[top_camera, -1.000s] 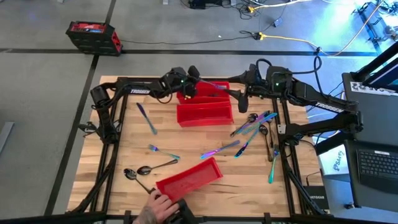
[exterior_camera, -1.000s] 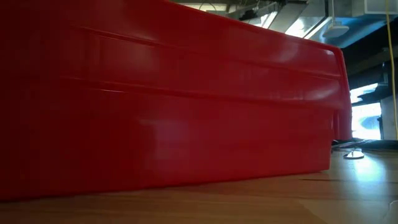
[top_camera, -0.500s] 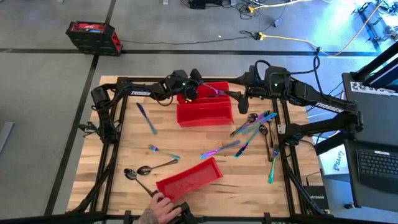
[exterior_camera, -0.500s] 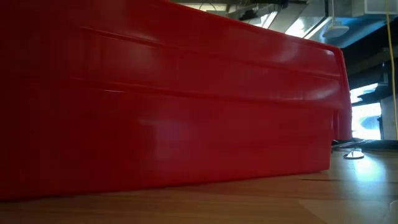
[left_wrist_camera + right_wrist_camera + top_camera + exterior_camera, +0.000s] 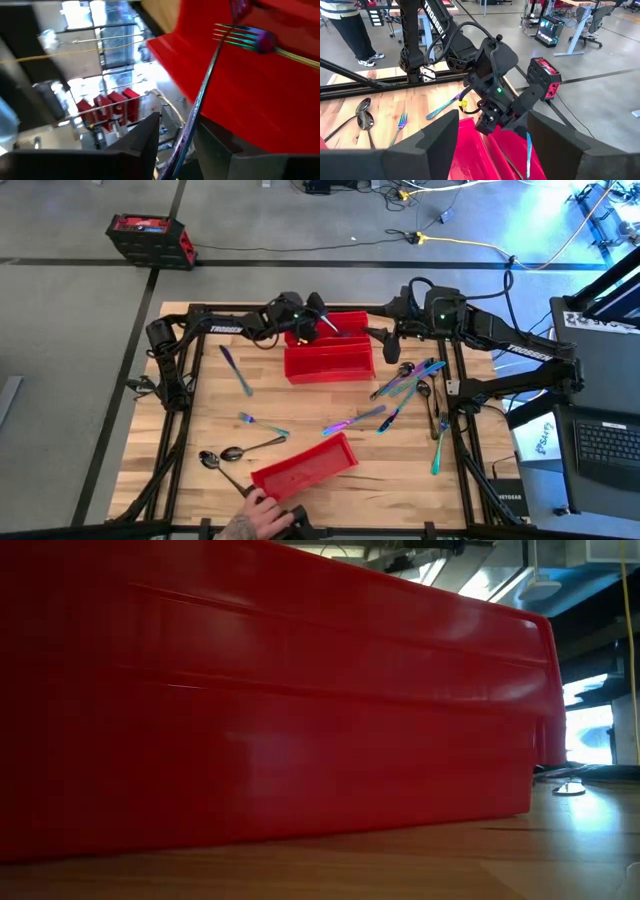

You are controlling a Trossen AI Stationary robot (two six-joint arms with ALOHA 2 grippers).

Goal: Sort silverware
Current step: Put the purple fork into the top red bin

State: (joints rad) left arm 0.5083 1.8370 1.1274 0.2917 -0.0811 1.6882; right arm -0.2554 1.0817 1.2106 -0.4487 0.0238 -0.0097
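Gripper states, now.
Left gripper: open, fork between its fingers.
Right gripper: open, empty.
Person's hand: holding the near red bin.

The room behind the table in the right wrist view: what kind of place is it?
Probably a robotics lab or workshop: desks with office chairs, a lit computer tower, bare concrete floor, and cables across it.

Iridescent fork (image 5: 240,37) between left gripper's fingers, tines over red bin (image 5: 330,350) at table's far middle, handle running back to gripper.
Iridescent knife (image 5: 236,370) flat on table, left of that bin.
Small iridescent fork (image 5: 262,424) at centre-left.
Two dark spoons (image 5: 228,454) near front left, beside tilted red bin (image 5: 304,467).
Iridescent and dark pieces (image 5: 408,385) clustered at right, overlapping.
One teal piece (image 5: 438,452) apart, near right edge.
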